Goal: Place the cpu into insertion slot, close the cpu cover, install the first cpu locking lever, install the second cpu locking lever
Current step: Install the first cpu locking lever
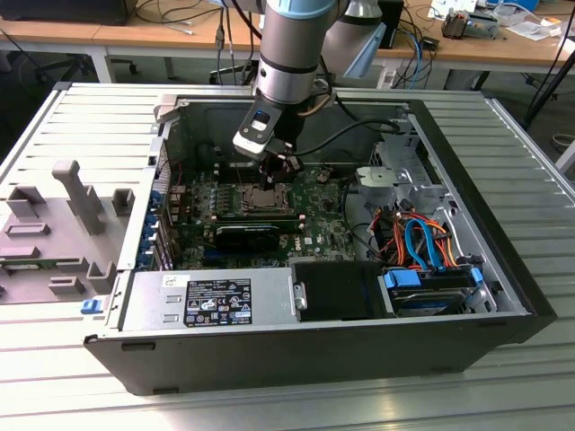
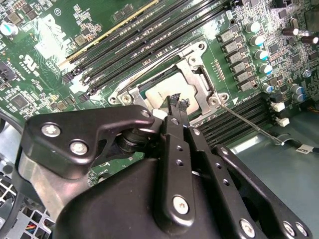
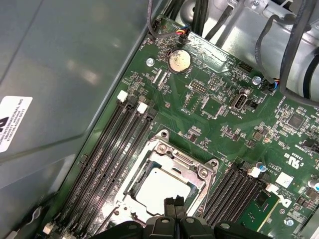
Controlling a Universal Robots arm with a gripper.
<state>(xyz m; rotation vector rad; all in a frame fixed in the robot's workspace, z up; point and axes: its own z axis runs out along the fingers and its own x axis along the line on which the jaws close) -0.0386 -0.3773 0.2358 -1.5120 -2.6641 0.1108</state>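
The insertion slot [image 1: 260, 199] sits mid-motherboard inside the open computer case. In both wrist views the silvery cpu [image 2: 162, 92] [image 3: 159, 188] lies in the slot. The cpu cover [image 2: 195, 74] [image 3: 175, 155], a thin metal frame, lies down flat around it. One thin locking lever [image 2: 244, 122] stands up from a socket corner. Another wire lever [image 2: 159, 59] runs along the socket's edge; I cannot tell whether it is latched. My gripper [image 1: 280, 166] [image 2: 178, 102] [image 3: 174, 203] hovers just over the socket's edge, fingers pressed together and holding nothing.
Long black memory slots [image 3: 112, 149] flank the socket on both sides. A grey drive cage [image 1: 404, 171] and orange and blue cables [image 1: 422, 242] fill the exterior view's right of the case. A labelled silver-grey box [image 1: 216, 301] lies along the front wall.
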